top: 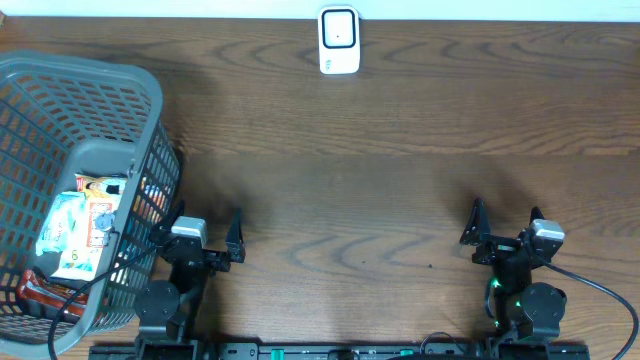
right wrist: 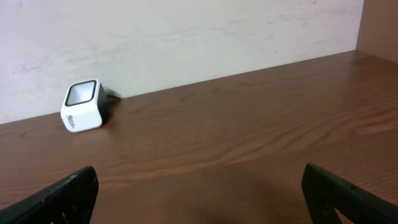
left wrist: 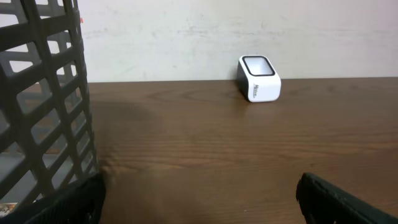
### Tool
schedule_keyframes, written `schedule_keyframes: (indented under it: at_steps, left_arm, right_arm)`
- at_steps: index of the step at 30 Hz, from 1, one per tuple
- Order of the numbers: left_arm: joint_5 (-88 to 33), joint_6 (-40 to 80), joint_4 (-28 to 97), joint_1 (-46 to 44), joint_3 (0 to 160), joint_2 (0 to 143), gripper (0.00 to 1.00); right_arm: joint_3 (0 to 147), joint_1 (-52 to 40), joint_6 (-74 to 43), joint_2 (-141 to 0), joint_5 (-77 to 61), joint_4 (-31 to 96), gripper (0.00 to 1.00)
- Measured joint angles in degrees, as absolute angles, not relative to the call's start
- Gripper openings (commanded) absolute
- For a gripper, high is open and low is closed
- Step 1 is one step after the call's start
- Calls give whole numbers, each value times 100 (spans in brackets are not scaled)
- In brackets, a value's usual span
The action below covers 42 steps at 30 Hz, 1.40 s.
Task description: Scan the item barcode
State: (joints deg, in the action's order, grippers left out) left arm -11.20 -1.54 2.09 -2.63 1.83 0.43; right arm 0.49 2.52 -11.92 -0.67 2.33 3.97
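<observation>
Scanner (top: 339, 40) on wooden table (top: 400, 180) by wall (left wrist: 155, 37)

One basket (top: 150, 100) at the left of the frame, with at least three packets (top: 62, 235) in it. One white scanner (top: 339, 40) at top centre. One wooden table (top: 380, 170). Two grippers along the bottom edge: left gripper (top: 198, 240), right gripper (top: 505, 235).

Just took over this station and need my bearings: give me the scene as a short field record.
scanner: white, far edge of table, centre
basket: grey mesh, left side, next to left gripper
items: packets lying inside the basket
left gripper: open, empty
right gripper: open, empty
scan: not yet started
</observation>
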Motion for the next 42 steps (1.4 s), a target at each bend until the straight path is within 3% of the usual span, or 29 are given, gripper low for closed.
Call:
schedule_keyframes:
  at_steps: [32,42]
  left_arm:
    - [-1131,325,209,-263,183,43,98]
    - [-2320,329,204,-263,220,43,98]
  right_arm:
    - [49,252,-1192,-67,233,397,99]
    - [49,252,-1194,-67,233,397,99]
